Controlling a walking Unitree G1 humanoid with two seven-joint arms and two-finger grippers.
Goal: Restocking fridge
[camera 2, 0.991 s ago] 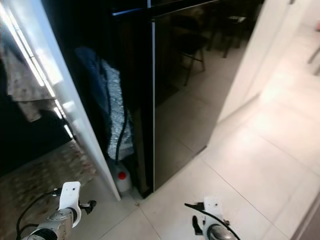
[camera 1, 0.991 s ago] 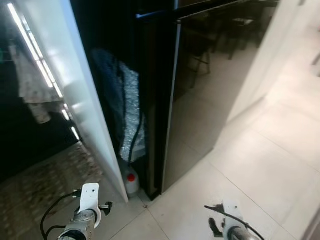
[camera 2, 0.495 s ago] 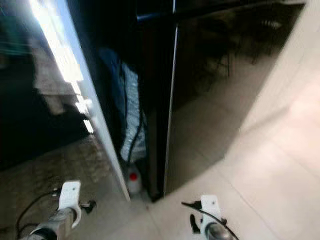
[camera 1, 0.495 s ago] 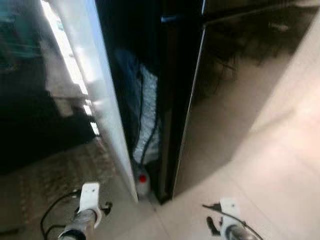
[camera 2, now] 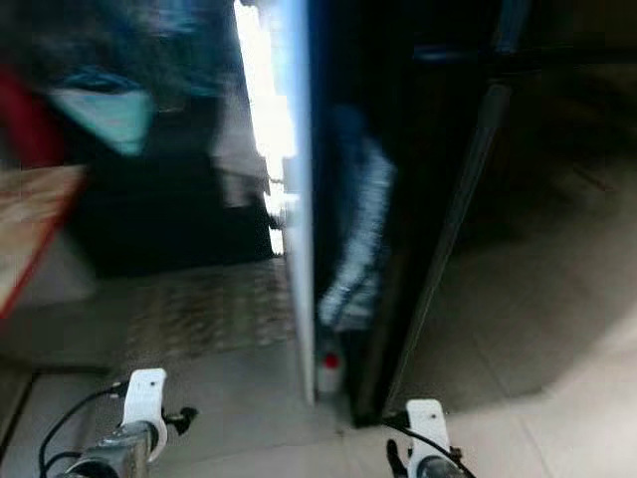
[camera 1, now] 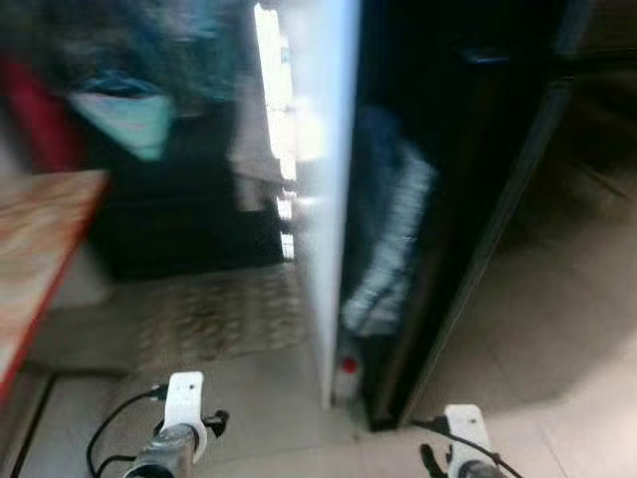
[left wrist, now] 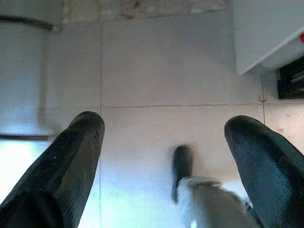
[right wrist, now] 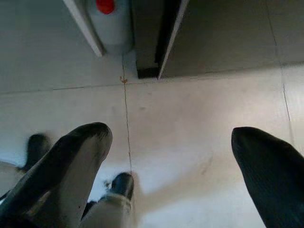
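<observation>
The black fridge stands at the right, its glossy door shut, blurred in the eye views. Beside it rises a white panel, with a dark gap between them. In that gap a small white bottle with a red cap sits on the floor below a grey bundle. Both arms hang low at the bottom edge, left wrist and right wrist. My left gripper is open over bare tiles. My right gripper is open over tiles just in front of the fridge's corner.
A wooden table edge comes in at the left. A patterned mat lies before a dark glass front with bright reflections. My dark feet show below the grippers. Pale tiled floor spreads to the right.
The camera has swung left: fridge and white panel have slid right in the picture, and the wooden table has come into view. Both arms hang as before.
</observation>
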